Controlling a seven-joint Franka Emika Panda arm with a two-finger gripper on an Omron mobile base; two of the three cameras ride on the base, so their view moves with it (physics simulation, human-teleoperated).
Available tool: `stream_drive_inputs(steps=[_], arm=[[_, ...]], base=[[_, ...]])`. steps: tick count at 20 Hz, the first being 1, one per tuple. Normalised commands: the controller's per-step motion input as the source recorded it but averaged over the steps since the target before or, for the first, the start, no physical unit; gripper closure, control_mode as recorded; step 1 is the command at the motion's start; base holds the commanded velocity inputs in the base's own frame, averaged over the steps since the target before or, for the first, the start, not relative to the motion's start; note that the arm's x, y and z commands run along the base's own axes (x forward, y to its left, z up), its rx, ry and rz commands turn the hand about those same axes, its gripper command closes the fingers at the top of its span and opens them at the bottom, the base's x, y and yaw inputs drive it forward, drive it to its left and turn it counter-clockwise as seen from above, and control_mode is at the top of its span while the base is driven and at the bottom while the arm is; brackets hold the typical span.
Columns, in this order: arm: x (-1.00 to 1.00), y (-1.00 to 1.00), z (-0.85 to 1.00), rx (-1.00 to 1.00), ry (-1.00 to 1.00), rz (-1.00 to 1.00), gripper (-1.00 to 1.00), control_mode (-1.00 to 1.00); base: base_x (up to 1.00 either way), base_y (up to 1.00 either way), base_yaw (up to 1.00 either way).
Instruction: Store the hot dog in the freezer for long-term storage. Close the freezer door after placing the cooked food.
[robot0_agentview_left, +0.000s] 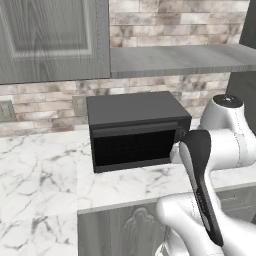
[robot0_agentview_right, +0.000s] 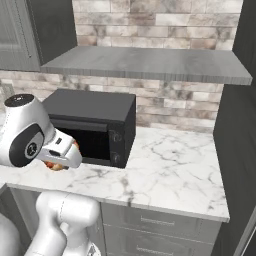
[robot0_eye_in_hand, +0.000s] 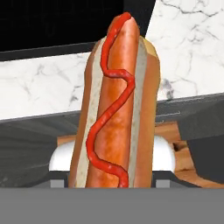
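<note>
The hot dog (robot0_eye_in_hand: 114, 109), a tan bun with a red-orange sausage and a ketchup squiggle, stands lengthwise up the middle of the hand view. My gripper (robot0_agentview_right: 60, 161) is shut on it, and the fingertips show on either side of the bun. In the right base view the hot dog (robot0_agentview_right: 54, 165) peeks out orange under the hand, in front of the microwave and above the counter's front edge. The freezer (robot0_agentview_right: 237, 140) is the tall dark grey body at the far right. I cannot make out the freezer door.
A black microwave (robot0_agentview_left: 135, 130) sits on the marble counter (robot0_agentview_right: 170, 165) against the brick wall. A grey shelf (robot0_agentview_right: 150, 65) runs above it, with carved grey cabinet doors (robot0_agentview_left: 50, 40) at upper left. Bare marble lies right of the microwave.
</note>
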Motion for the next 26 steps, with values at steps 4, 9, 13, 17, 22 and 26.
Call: stream_drive_inputs(steps=[4,9,13,17,22,26], arm=[[-0.01,0.00,0.00,0.00,-0.15,0.18,1.00,-1.00],[0.00,0.03,0.00,-0.03,0.04,0.04,1.00,-1.00],[0.00,0.00,0.00,0.00,0.00,0.00,1.00,-1.00],[-0.18,0.00,0.00,0.00,0.00,0.00,1.00,-1.00],[-0.16,0.00,0.00,0.00,0.00,0.00,1.00,1.00],[0.00,0.00,0.00,0.00,0.00,0.00,1.00,1.00]], base=[[0.00,0.00,0.00],[0.00,0.00,0.00],[0.00,0.00,0.00],[0.00,0.00,0.00],[-0.21,-0.05,-0.01],[-0.78,-0.30,-0.08]])
